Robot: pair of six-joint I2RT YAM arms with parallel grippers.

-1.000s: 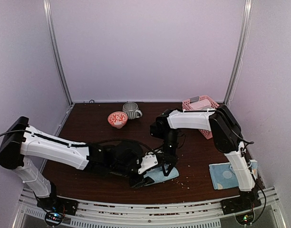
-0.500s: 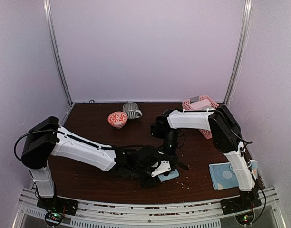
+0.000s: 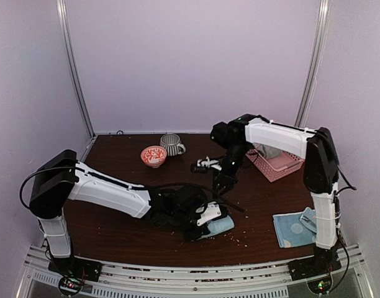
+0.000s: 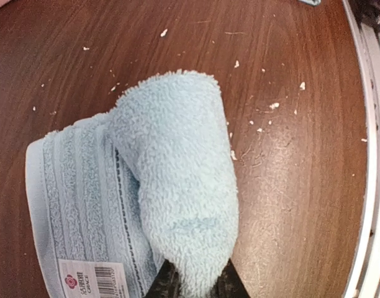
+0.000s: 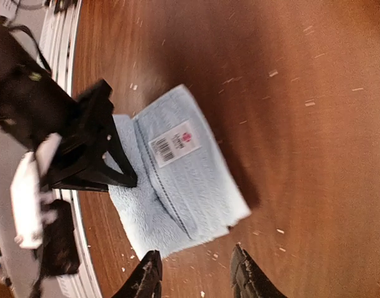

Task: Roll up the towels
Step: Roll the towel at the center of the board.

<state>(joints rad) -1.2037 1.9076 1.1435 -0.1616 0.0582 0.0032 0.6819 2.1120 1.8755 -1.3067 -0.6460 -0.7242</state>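
Observation:
A plain light blue towel point(image 4: 171, 186) with a white label point(image 4: 84, 280) lies near the table's front edge, its front part folded over into a thick roll. My left gripper point(image 4: 195, 282) is shut on the left end of that roll, one dark finger on each side. From above, the towel point(image 3: 222, 224) sticks out to the right of the left gripper point(image 3: 205, 226). My right gripper point(image 5: 196, 273) hangs open above the wood just off the towel's point(image 5: 184, 174) edge, with nothing in it. A second towel point(image 3: 294, 230), blue with pale dots, lies flat at front right.
A pink lattice basket point(image 3: 278, 162) stands at the back right under the right arm. A red-patterned bowl point(image 3: 153, 155) and a striped mug point(image 3: 171, 144) sit at the back. Crumbs dot the wood point(image 4: 271, 107).
My right gripper has opened, let go of the towel and lifted away toward the back. My left gripper has come down and right onto the towel and shut on its rolled end.

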